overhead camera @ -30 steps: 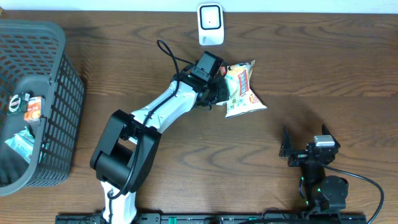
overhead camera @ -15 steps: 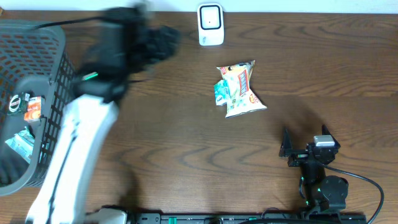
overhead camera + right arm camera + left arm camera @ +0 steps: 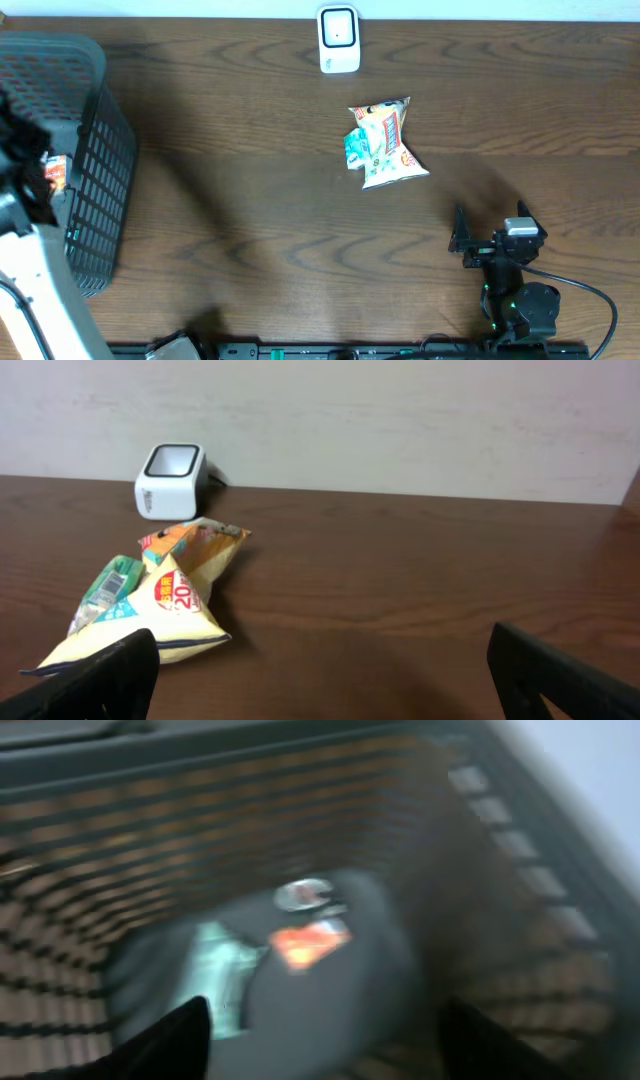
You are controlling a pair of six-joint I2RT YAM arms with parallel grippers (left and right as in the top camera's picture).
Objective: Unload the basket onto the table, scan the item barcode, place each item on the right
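The left gripper [image 3: 325, 1010] hangs over the basket [image 3: 100, 150] at the 9 o'clock edge of the table [image 3: 250, 250]. Its two fingers are spread with nothing between them. The step in hand looks like fetching an item to scan.

To do it well, the arm should drop straight into the basket and keep both fingers clear of the mesh wall. It should straddle one packet only and close on an edge or a corner. That leaves the printed faces free to turn toward the scanner [image 3: 339, 38] at the table's 12 o'clock. A pinch across the middle would risk covering the barcode.

In the left wrist view the orange-labelled packet [image 3: 310, 942] lies on the basket floor, at 12 o'clock from the gap between the fingers and apart from them. A pale green packet [image 3: 215, 970] lies just beside it at its 9 o'clock. That picture is badly blurred, so I cannot tell which of the two shows a readable barcode.

The right gripper [image 3: 322, 635] sits at the table's 5 o'clock, fingers wide apart and empty. Snack bags [image 3: 385, 145] lie at 5 o'clock of the scanner, near it and well apart from both grippers.
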